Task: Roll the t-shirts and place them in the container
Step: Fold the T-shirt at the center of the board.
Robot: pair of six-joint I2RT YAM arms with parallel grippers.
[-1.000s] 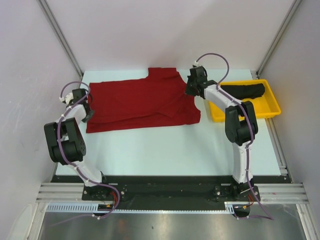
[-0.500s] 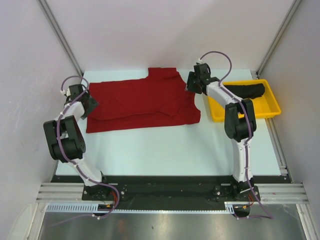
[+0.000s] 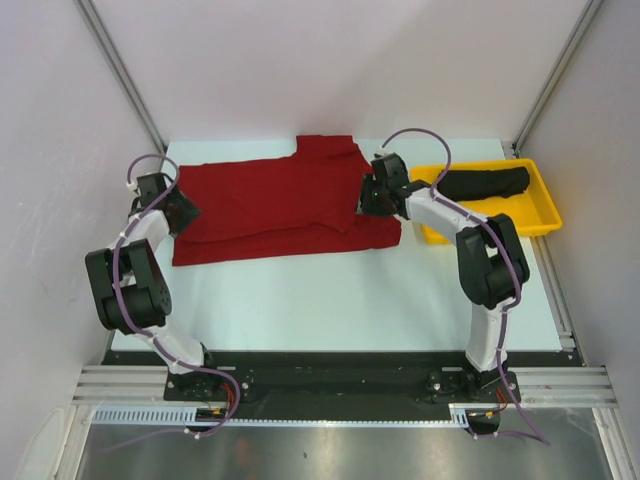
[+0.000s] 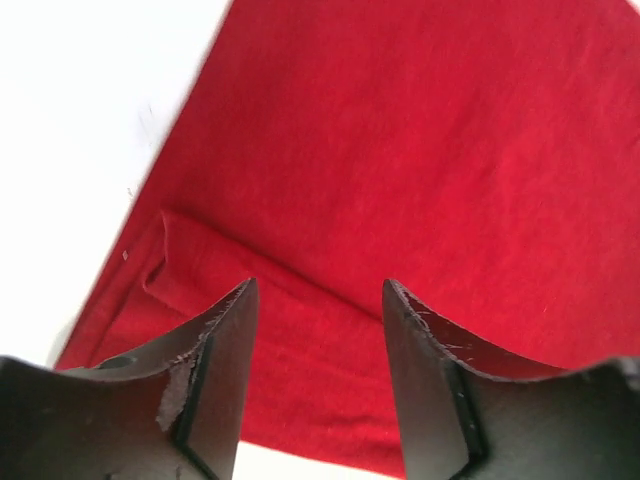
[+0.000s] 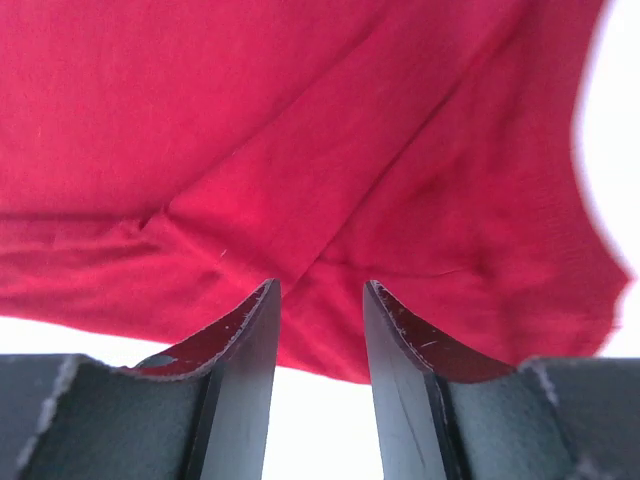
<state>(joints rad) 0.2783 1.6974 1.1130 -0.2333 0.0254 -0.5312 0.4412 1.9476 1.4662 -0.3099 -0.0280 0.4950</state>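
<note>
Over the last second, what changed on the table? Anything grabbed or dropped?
The right gripper swung left and toward the arm bases, from the right edge of the red shirt to over its folded near corner. The left gripper shifted slightly away, staying at the shirt's left edge. Both now stand open, holding nothing. The red shirt, the black shirt and the yellow tray kept their places.

yellow tray [image 3: 500,232]: right of frame, at the tabletop's right edge, slightly skewed | tabletop [image 3: 320,300]: white, mid-frame | back wall [image 3: 330,60]: pale, upper frame | silver rail [image 3: 110,382]: lower frame, running left to right | metal sheet [image 3: 330,450]: bottom edge
</note>
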